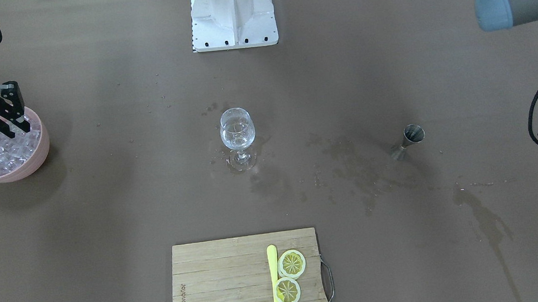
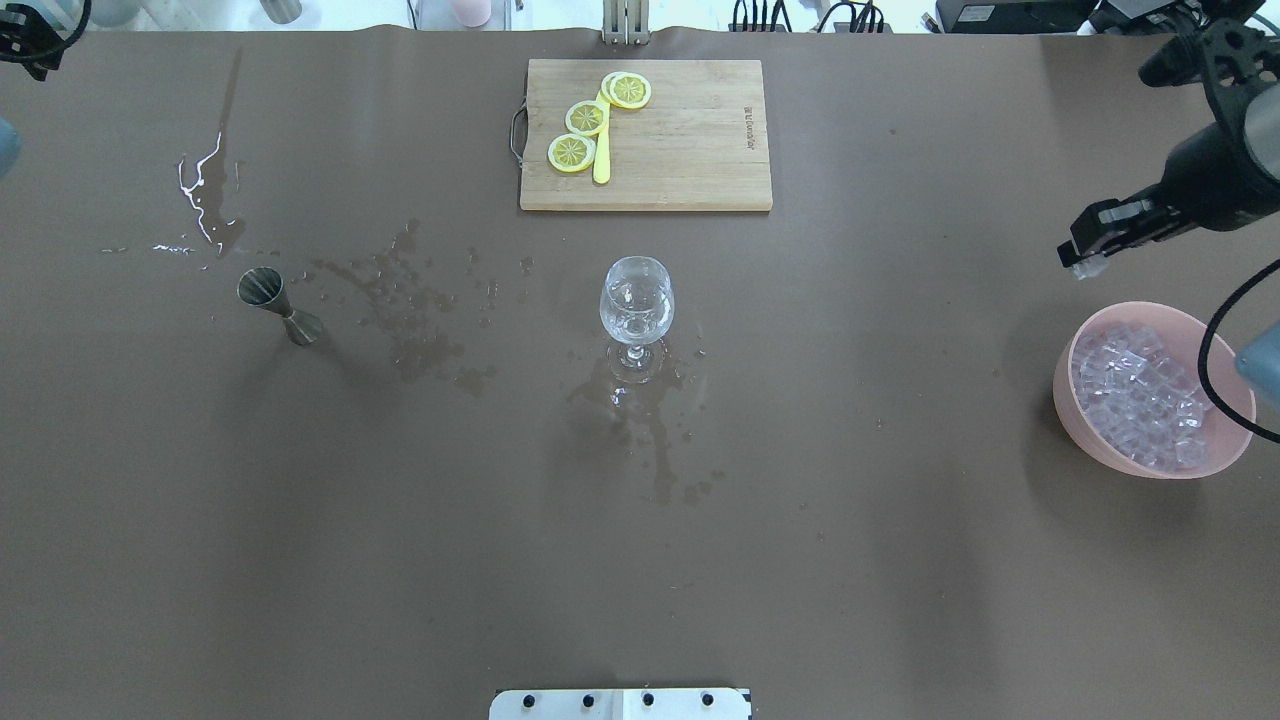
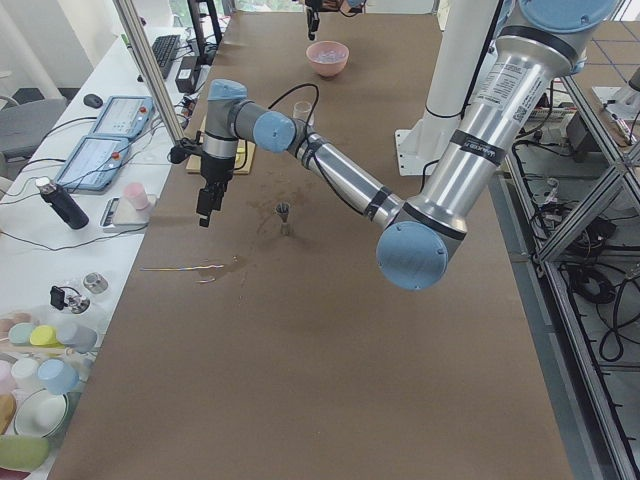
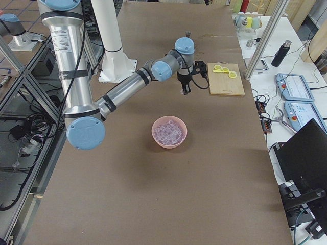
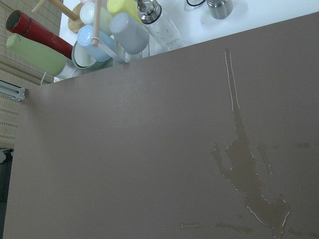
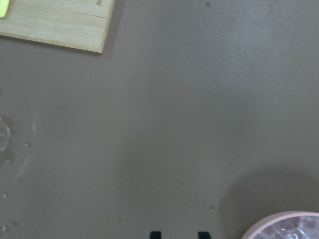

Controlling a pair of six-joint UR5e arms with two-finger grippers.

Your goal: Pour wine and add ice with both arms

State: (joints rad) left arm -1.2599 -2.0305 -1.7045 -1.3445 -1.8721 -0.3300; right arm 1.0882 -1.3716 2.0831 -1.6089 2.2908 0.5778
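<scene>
Right tool (image 2: 1082, 256), nearly closed, hangs near the round pink plastic bowl (image 2: 1085, 438) of glassy ice cubes (image 2: 1140, 400); I cannot tell how the left tool (image 3: 204, 212) stands.

We see a brown table (image 2: 900, 560) with a wine glass (image 2: 636, 300) standing at its middle. A wooden cutting board (image 2: 680, 150) lies at the far edge, and a pink bowl (image 2: 1100, 440) near the right edge. A metal jigger (image 2: 278, 305) stands toward the left edge, beside wet stains (image 2: 420, 320).
</scene>
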